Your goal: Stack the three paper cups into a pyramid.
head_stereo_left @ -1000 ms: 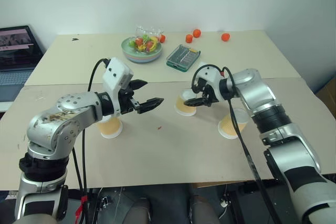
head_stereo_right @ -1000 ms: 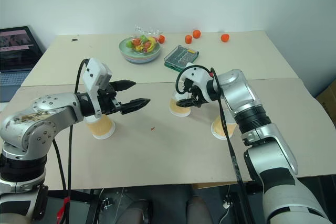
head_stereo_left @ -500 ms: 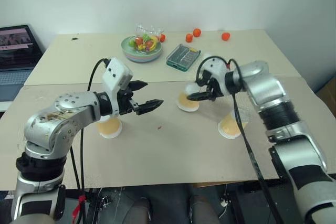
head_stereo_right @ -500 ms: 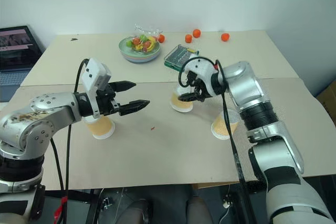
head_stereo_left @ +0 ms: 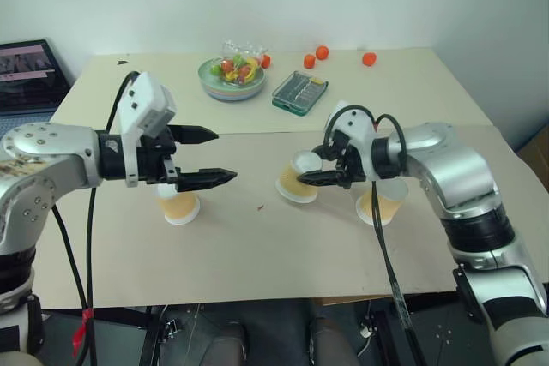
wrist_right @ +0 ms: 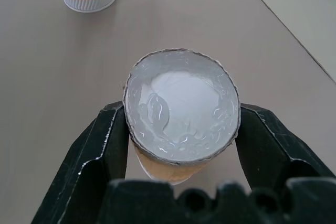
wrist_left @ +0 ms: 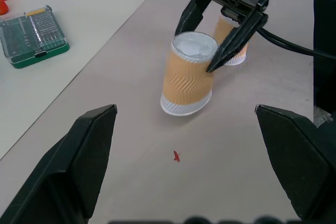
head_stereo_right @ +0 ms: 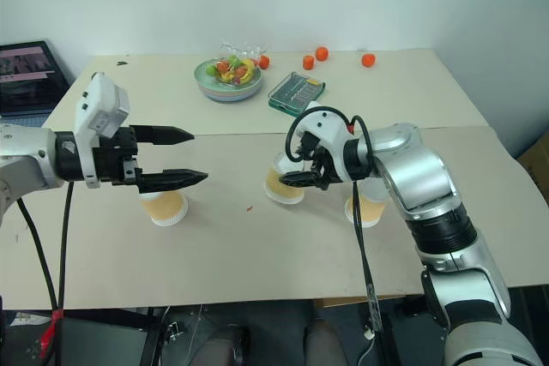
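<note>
Since a second ago the right gripper has drawn back toward the robot, bringing with it the inverted pale orange-tan ribbed paper cup with white rim and base, and the left arm has swung outward so its gripper now hangs farther from the middle of the table. The right gripper's two black fingers are clamped on either side of that cup near its upturned white base, and the cup looks tilted, with its rim at or just off the beige tabletop. Just beside it, on the robot's right, a second identical cup stands inverted, partly behind the right forearm. A third identical cup stands inverted well apart on the robot's left, under the left gripper, whose fingers are spread wide and hold nothing.

The step in hand seems to be shifting the held cup to form the pyramid's base. To do it well, level the cup before lowering it, so the rim lands flat. Set it just beside a neighbour, close enough that a third cup can bridge both bases. Release gently and lift straight away, since a light paper cup tips at any sideways drag.
</note>
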Robot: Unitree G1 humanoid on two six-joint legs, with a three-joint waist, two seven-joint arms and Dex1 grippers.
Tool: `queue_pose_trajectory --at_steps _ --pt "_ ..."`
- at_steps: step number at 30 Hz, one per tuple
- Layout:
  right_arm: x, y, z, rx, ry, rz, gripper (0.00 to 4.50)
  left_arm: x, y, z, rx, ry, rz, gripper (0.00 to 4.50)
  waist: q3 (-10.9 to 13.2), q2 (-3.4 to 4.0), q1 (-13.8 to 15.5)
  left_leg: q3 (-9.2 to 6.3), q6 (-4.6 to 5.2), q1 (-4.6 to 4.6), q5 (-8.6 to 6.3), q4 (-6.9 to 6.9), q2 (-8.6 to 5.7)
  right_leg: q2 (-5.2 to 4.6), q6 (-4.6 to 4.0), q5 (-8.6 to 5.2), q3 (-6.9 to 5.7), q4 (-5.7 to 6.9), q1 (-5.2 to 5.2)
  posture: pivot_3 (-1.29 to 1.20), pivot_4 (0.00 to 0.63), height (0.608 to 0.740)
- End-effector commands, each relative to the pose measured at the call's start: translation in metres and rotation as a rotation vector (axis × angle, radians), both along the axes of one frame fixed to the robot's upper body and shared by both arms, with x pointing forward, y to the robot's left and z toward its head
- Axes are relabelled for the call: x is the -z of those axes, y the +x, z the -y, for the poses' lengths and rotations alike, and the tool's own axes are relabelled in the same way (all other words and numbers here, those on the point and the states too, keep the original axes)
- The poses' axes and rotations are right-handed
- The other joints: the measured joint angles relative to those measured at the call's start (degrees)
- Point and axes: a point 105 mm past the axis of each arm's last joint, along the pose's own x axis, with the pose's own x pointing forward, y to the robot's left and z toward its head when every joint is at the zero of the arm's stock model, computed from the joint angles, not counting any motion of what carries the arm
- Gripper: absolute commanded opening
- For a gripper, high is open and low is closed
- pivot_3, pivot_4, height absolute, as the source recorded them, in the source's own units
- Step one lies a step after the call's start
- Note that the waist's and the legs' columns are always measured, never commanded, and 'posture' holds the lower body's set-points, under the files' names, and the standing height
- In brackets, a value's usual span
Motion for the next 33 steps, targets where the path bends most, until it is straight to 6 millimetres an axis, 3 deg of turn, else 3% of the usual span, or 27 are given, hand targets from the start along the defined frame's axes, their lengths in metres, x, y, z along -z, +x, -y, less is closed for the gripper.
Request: queue_pose_trajectory --at_steps 1,12,26,27,30,33 --pt "-0.002 -0.016 -0.025 -0.042 0.042 0.019 2.74 -0.013 0.003 0.003 0.015 -0.001 0.069 4.50 0.0 0.00 0.0 0.00 0.00 0.01 0.00 0.00 0.02 0.03 0.00 0.00 0.01 0.01 0.00 0.00 0.150 0.740" --pt "0.015 -0.038 -0.062 -0.112 0.052 -0.038 2.74 -0.015 0.008 0.011 0.033 -0.022 0.083 4.50 0.0 0.00 0.0 0.01 0.00 0.01 0.00 0.09 0.10 0.13 -0.01 0.00 0.04 0.06 -0.02 0.00 0.150 0.740" --pt "0.024 -0.032 -0.081 -0.138 0.044 -0.044 2.74 -0.014 0.007 0.017 0.046 -0.037 0.090 4.50 0.0 0.00 -0.1 0.01 0.00 0.03 0.00 0.11 0.17 0.22 -0.03 0.02 0.07 0.11 -0.03 0.00 0.150 0.740" --pt "0.024 -0.031 -0.082 -0.139 0.045 -0.043 3.50 -0.014 0.006 0.018 0.051 -0.038 0.090 4.50 0.0 0.00 -0.1 0.01 0.00 0.03 0.00 0.11 0.18 0.23 -0.03 0.02 0.08 0.11 -0.03 0.00 0.150 0.740" --pt "0.023 -0.030 -0.082 -0.141 0.051 -0.040 4.44 -0.014 0.005 0.020 0.062 -0.035 0.089 4.50 0.0 0.00 0.0 0.01 0.00 0.04 0.00 0.11 0.18 0.23 -0.03 0.02 0.08 0.12 -0.03 0.00 0.150 0.740" --pt "0.018 -0.033 -0.080 -0.146 0.086 -0.072 4.44 -0.014 0.007 0.019 0.062 -0.034 0.091 4.50 0.0 0.00 0.0 0.01 0.00 0.03 0.00 0.12 0.18 0.23 -0.04 0.02 0.08 0.12 -0.03 0.00 0.150 0.740"
